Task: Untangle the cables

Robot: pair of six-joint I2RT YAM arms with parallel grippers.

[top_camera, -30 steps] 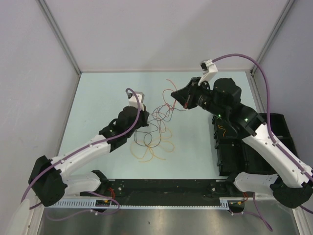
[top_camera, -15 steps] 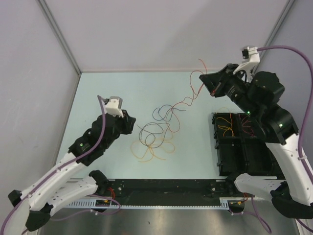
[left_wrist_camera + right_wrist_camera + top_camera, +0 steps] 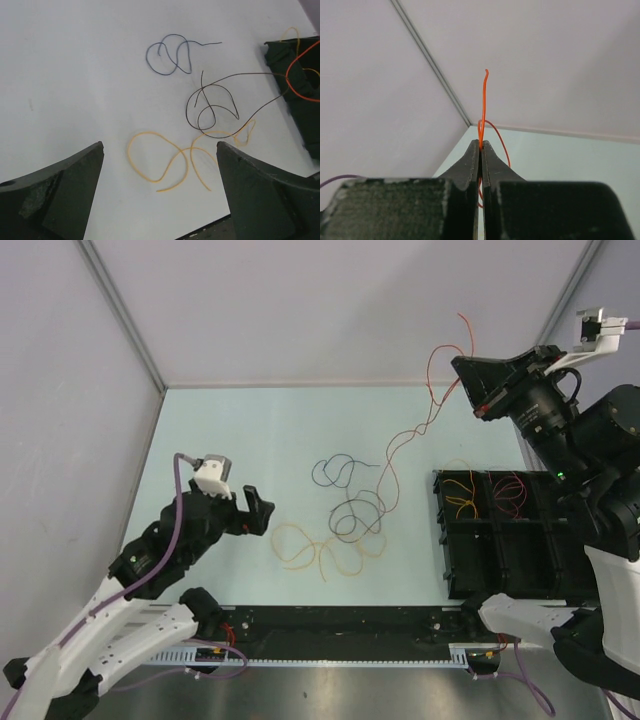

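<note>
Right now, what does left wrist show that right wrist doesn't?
Left wrist only: the blue cable, black cable and yellow cable lying on the table, the black overlapping the yellow, the blue apart; a black bin at the right edge; the left claw wide open above them.
Right wrist only: the right claw shut on the red cable, a short end sticking up past its tips.
Both: the red cable and the table.
</note>
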